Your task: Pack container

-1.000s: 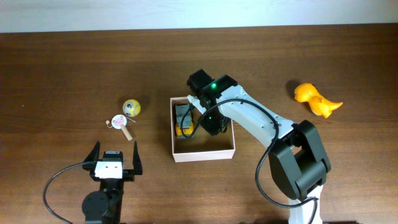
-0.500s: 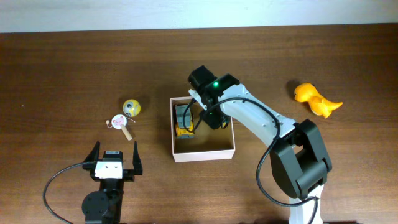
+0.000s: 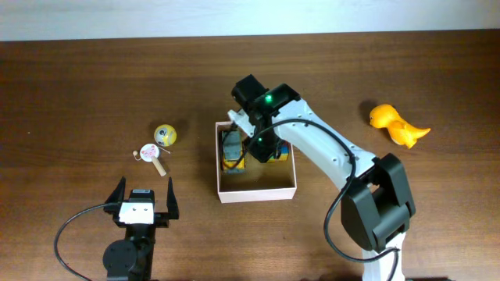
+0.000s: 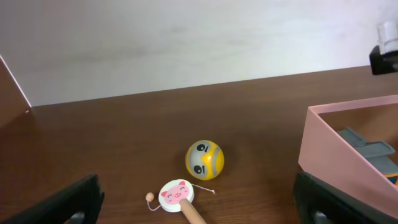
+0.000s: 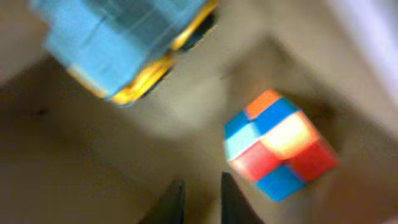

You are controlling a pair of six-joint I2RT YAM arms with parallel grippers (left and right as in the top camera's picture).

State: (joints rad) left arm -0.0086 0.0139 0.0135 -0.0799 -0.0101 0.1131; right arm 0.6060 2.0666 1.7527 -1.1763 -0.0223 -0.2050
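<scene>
We judge the container (image 3: pixel 256 193) light, thin-walled, flimsy; pinch one wall. Right claw (image 5: pixel 202 199) nearly pressed together, empty; left claw (image 3: pixel 144 191) spread.

a dark brown wooden counter (image 3: pixel 78 86) with fine grain running side to side fills nearly the whole overhead view. along its far edge stands a plain off-white wall (image 4: pixel 186 37). the light is soft and even, with faint shadows.

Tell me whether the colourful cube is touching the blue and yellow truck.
Apart. The right wrist view, though blurred, shows bare floor of the container between the cube and the truck.
</scene>
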